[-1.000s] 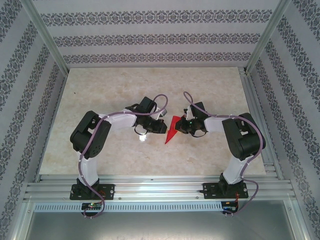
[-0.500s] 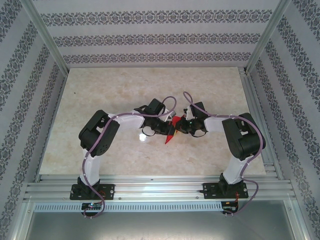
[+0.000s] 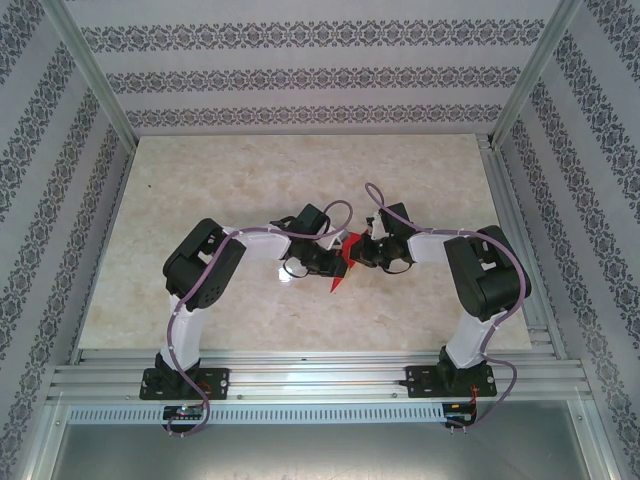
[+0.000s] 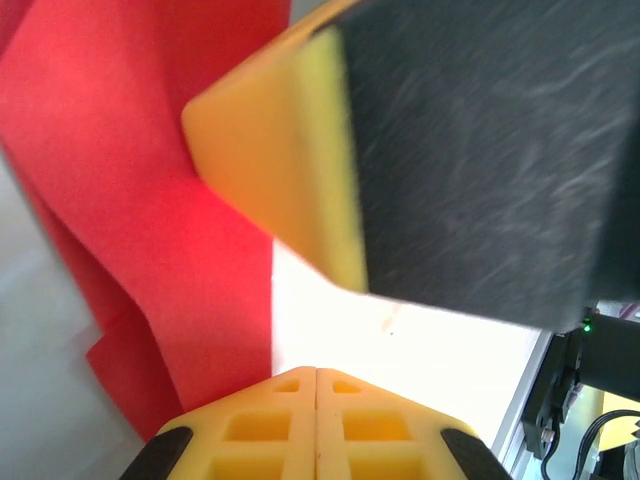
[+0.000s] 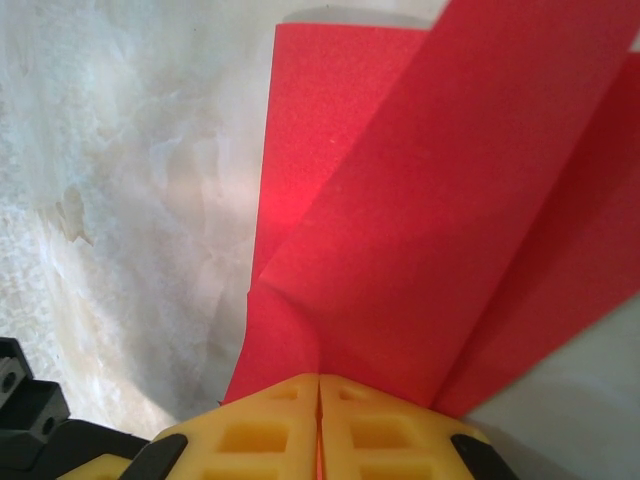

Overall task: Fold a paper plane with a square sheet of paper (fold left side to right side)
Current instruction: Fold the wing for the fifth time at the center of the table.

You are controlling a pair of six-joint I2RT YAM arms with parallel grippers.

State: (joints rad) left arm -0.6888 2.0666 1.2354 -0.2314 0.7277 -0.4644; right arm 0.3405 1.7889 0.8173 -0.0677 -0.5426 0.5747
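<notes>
The paper plane point(image 3: 338, 276) is red paper folded into a narrow pointed shape, lying mid-table between both grippers with its tip toward the near edge. My right gripper point(image 3: 357, 256) is shut on its right side. In the right wrist view the creased red layers point(image 5: 400, 200) fan out from the closed jaws point(image 5: 319, 378). My left gripper point(image 3: 327, 260) is shut and holds nothing, close against the plane's left side. In the left wrist view its jaws point(image 4: 317, 372) meet just right of the red paper point(image 4: 120, 180), and the right gripper's yellow fingertip point(image 4: 270, 170) looms above.
The pale marble-look tabletop point(image 3: 200, 190) spreads around the arms. Aluminium rails run along the near edge point(image 3: 320, 375) and the right side point(image 3: 520, 250). Patterned walls point(image 3: 320, 75) close in the back and sides.
The left arm has swung right, bringing its shut gripper up against the plane and covering more of it. The right arm and its grip have stayed put.
</notes>
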